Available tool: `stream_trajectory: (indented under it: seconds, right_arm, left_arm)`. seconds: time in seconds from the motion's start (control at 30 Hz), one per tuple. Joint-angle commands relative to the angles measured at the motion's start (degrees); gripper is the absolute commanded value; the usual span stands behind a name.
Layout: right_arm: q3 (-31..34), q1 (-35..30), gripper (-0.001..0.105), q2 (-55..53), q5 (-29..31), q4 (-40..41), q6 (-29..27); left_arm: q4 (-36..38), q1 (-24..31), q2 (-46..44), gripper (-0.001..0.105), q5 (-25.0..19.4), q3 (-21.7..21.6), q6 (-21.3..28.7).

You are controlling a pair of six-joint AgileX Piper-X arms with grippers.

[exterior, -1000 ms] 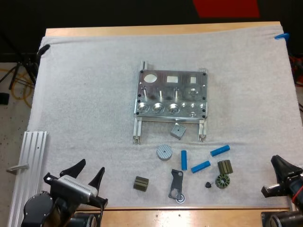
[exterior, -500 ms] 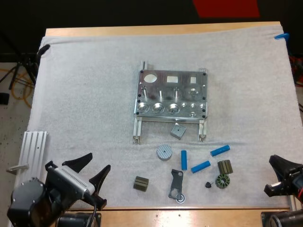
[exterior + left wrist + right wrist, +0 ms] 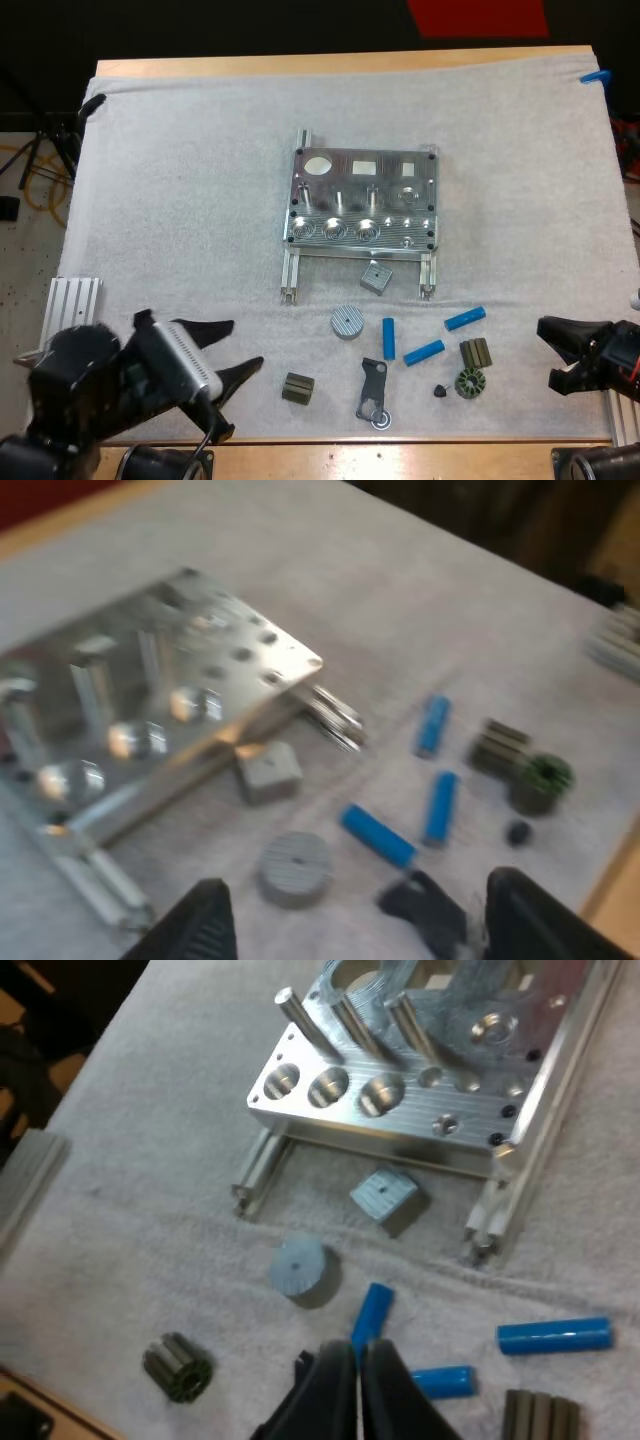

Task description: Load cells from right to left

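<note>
The metal fixture point(image 3: 362, 200) lies mid-mat, with a row of round holes along its near edge; it also fills the far ground for both wrists point(image 3: 150, 710) point(image 3: 420, 1070). Three bright blue cylinders lie loose in front of it: one upright-pointing point(image 3: 388, 338), one slanted point(image 3: 424, 351), one farther right point(image 3: 465, 318). My left gripper point(image 3: 225, 350) hovers open at the near left, its fingers point(image 3: 205, 925) wide apart and short of the cylinders point(image 3: 378, 835). My right gripper point(image 3: 552, 352) hovers at the right edge, shut on nothing point(image 3: 358, 1355), well to the right of the cylinders point(image 3: 372, 1310).
A grey disc point(image 3: 346, 321) and a small grey block point(image 3: 375, 276) lie near the fixture's rails. A black bracket point(image 3: 372, 390), dark ribbed parts point(image 3: 297, 388) point(image 3: 475, 352), a toothed ring point(image 3: 468, 382) and a tiny black knob point(image 3: 439, 390) lie near the front edge. An aluminium rail point(image 3: 70, 320) lies at the left.
My left arm has swung up and rightward, its open fingers now pointing toward the loose parts. My right gripper has moved left and up, high above the mat.
</note>
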Motion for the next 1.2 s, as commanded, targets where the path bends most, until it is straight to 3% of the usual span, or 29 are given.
stream_trajectory:
  seconds: [0.0,0.17,0.27,0.43,0.8,0.9,1.07,1.17]
  right_arm:
    - [-0.8,-0.1,0.005,0.9,-2.4,0.5,-0.3]
    - [-0.9,-0.1,0.028,3.4,-4.0,2.1,-0.1]
    - [-0.9,-0.1,0.032,4.2,-4.0,3.1,-0.1]
    - [-0.9,-0.1,0.032,4.2,-4.0,3.1,-0.3]
    - [-0.9,-0.1,0.032,6.0,-4.0,3.1,-0.3]
    - [-0.9,-0.1,0.032,7.0,-4.0,3.1,-0.3]
    - [-0.9,-0.1,0.032,8.5,-2.9,3.1,-0.4]
    - [-0.9,-0.1,0.032,8.5,-1.8,2.8,-0.7]
  left_arm:
    - [0.7,-2.7,1.7,0.054,0.5,-0.4,0.0]
    - [0.7,-9.8,6.9,0.054,-0.1,-0.4,-0.2]
    - [0.1,-12.7,10.1,0.054,-1.7,-0.4,-0.5]
    - [-2.2,-16.0,15.0,0.054,-4.1,-0.4,-1.9]
    - [-12.0,-17.5,25.5,0.054,-3.6,-0.4,-7.1]
    - [-13.1,-17.5,28.5,0.054,-3.5,-0.4,-10.1]
    - [-13.2,-17.9,33.0,0.054,-3.5,-0.4,-20.4]
    - [-13.7,-20.1,34.8,0.054,-4.0,-0.4,-23.7]
